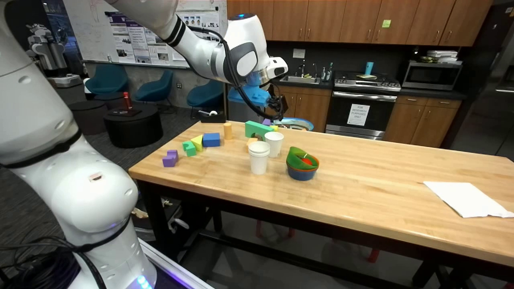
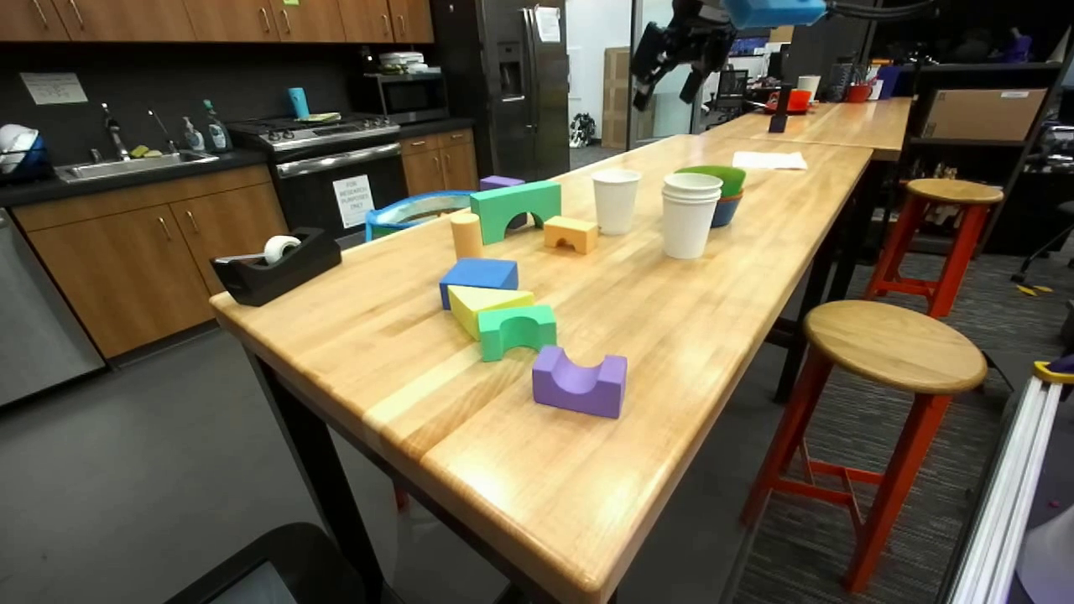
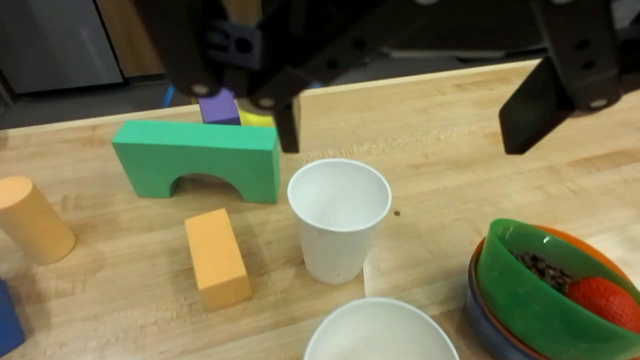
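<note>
Above the table, my gripper point(image 3: 402, 142) is open, its two black fingers wide apart with only bare wood seen between them. A white cup point(image 3: 334, 250) stands upright just below the fingertips in the wrist view, apart from them. Nearer the camera is the rim of a cup stack point(image 3: 380, 332), which an exterior view shows as nested white cups point(image 2: 690, 222). The green arch block point(image 3: 200, 145) stands left of the cup, with an orange block point(image 3: 217, 257) lying in front of it. To the right, a tilted green bowl point(image 3: 530, 295) holds a red strawberry-like item point(image 3: 602, 302) and dark bits.
Under the green bowl sits a blue bowl point(image 1: 301, 174). Toward the table's end are an orange cylinder point(image 2: 466, 235), blue block point(image 2: 480, 281), yellow triangle point(image 2: 487, 304), small green arch point(image 2: 516, 327), purple block point(image 2: 579, 386) and tape dispenser point(image 2: 277, 264). White paper point(image 1: 468, 197) lies at the far end.
</note>
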Controlling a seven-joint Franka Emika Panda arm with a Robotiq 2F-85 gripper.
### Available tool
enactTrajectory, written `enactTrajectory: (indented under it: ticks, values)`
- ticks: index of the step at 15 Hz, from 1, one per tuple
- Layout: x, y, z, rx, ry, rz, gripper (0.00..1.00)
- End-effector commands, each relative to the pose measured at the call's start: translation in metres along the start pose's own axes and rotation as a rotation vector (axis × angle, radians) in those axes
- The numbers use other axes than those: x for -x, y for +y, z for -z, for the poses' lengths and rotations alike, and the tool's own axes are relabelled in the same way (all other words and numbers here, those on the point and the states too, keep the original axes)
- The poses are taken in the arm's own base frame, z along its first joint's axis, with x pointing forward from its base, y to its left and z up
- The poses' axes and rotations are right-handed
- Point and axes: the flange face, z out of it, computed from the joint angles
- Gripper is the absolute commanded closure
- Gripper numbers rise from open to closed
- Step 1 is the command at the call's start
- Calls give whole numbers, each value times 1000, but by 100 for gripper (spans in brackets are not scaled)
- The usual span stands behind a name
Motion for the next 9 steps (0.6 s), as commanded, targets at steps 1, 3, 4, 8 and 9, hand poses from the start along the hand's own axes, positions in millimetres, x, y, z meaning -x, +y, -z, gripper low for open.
enactTrajectory:
  ticks: [1,3,4,8,9]
  values:
    - [-8,-16,1,77,46,2,0]
    - [-12,-20,-2,113,44,-5,0]
    - [-12,-21,-3,126,40,-9,0]
    - [-8,-21,-4,126,33,-11,0]
    - [-8,-20,-4,130,33,-16,0]
